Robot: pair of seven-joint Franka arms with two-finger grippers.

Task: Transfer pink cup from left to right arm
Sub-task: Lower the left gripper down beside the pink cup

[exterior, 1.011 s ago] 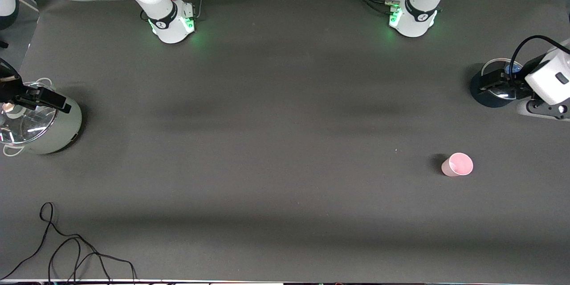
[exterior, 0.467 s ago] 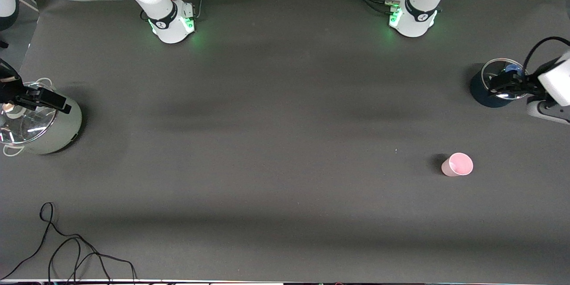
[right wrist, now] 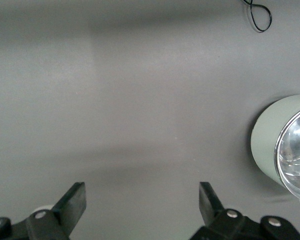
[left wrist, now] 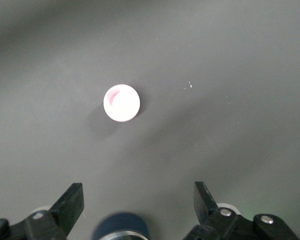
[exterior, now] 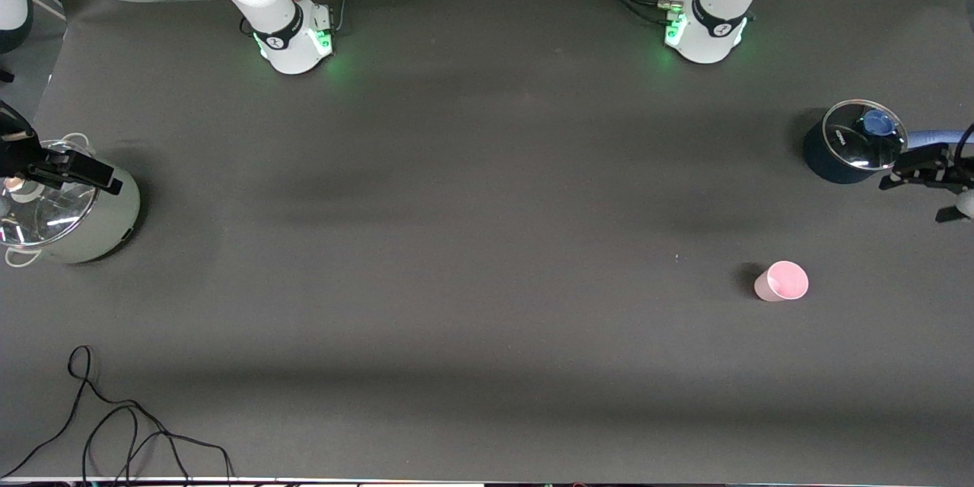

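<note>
Left hand (exterior: pixel 924 171) hangs open and empty beside the blue pot (exterior: pixel 833 156) — the pink cup (exterior: pixel 781 281) stands upright on the worktop (exterior: pixel 487 243), nearer the camera. Right hand (exterior: pixel 72 167) waits open over the grey pot (exterior: pixel 91 232).

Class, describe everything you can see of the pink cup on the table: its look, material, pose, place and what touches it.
The pink cup is a small, plain, pale-pink tumbler without a handle, tapering toward its base; it looks like plastic. It stands upright with its mouth open upward, and looks empty. It rests alone on the dark table, toward the left arm's end, nearer the front camera than the dark blue lidded pot. Nothing but the table touches it; no pincer is at it.
</note>
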